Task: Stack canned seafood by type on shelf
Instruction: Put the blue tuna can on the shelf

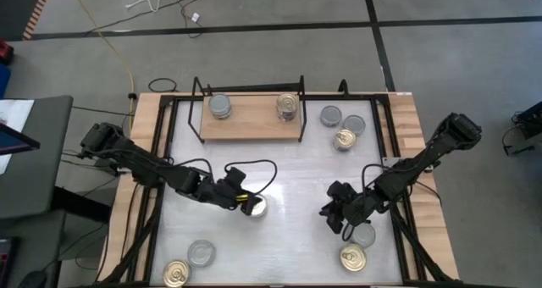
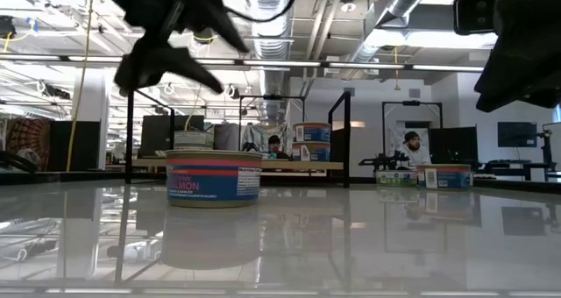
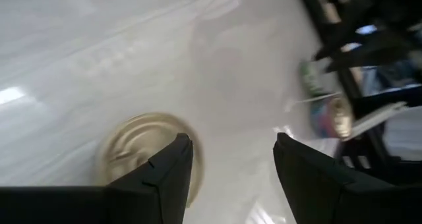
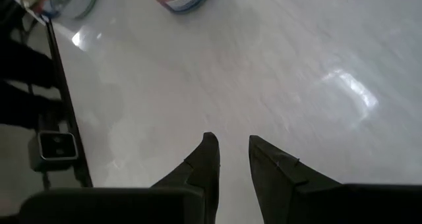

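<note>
While the shelf (image 1: 251,127) is sitting at the table's far edge, two stacks are already standing on its board: a grey-topped can (image 1: 220,107) toward the left end and a gold-topped one (image 1: 288,107) toward the right. Just off the shelf's right end, three more cans (image 1: 341,125) are clustering on the table (image 1: 288,178), two grey and one gold.

Out in the middle, the left gripper (image 1: 247,203) is hanging right beside a gold can (image 1: 257,207); its wrist view is showing the jaws standing apart, empty, with that can's gold lid (image 3: 142,155) just past one finger. From the low view, the same can is reading as a blue-and-red salmon label (image 2: 213,177), standing upright on the glossy top.

Over on the right, the right gripper (image 1: 332,213) is hovering above bare table, jaws narrowly parted and holding nothing. A grey can (image 1: 364,235) is lying just beside that arm, with a gold can (image 1: 353,257) nearer the front edge.

At the front left corner, a grey can (image 1: 201,253) and a gold can (image 1: 176,274) are waiting side by side.
</note>
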### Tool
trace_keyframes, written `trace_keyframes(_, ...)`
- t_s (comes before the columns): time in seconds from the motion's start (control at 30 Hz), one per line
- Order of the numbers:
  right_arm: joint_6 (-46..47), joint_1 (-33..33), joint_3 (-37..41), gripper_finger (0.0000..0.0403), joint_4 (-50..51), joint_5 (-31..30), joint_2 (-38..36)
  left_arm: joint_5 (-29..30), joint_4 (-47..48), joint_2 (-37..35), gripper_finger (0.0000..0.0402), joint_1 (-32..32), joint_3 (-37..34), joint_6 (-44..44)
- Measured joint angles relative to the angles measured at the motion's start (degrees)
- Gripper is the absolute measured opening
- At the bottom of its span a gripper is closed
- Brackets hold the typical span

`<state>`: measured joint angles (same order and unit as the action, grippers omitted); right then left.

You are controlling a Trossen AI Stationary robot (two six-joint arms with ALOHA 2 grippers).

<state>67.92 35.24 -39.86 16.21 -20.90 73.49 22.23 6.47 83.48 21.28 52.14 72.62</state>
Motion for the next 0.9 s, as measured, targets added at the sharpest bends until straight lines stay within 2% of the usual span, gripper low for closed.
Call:
trace_keyframes(0.17,6.30,-1.35,0.00,0.0108,-1.77,-0.14,0.02,-1.66,7.39,-0.09,0.0203,0.00,0.02,4.68)
trace_keyframes(0.27,8.91,-2.92,-0.02,0.0108,-6.42,-1.75,1.82,-2.49,12.26,-0.08,0.0203,0.24,0.02,5.24)
trace_keyframes(0.37,10.17,-3.29,-0.04,0.0108,-15.21,-6.31,6.17,-2.82,13.48,-0.09,0.0203,0.44,-0.70,5.05)
trace_keyframes(0.47,10.26,-4.27,-0.04,0.0108,-24.49,-6.45,11.65,-4.49,12.07,-0.84,0.0203,0.42,-4.70,4.88)
trace_keyframes(0.57,11.19,-5.16,-0.33,0.0108,-30.73,-6.22,15.60,-4.54,6.26,-3.63,0.0203,0.57,-11.00,6.80)
trace_keyframes(0.73,14.16,-7.07,-4.93,0.0107,-29.83,-3.91,20.15,-4.10,-10.41,-10.76,0.0203,0.72,-22.27,7.92)
trace_keyframes(0.9,13.72,-9.75,-11.36,0.0107,-29.80,-3.35,25.47,-4.05,-14.45,-13.97,0.0203,1.23,-26.91,9.73)
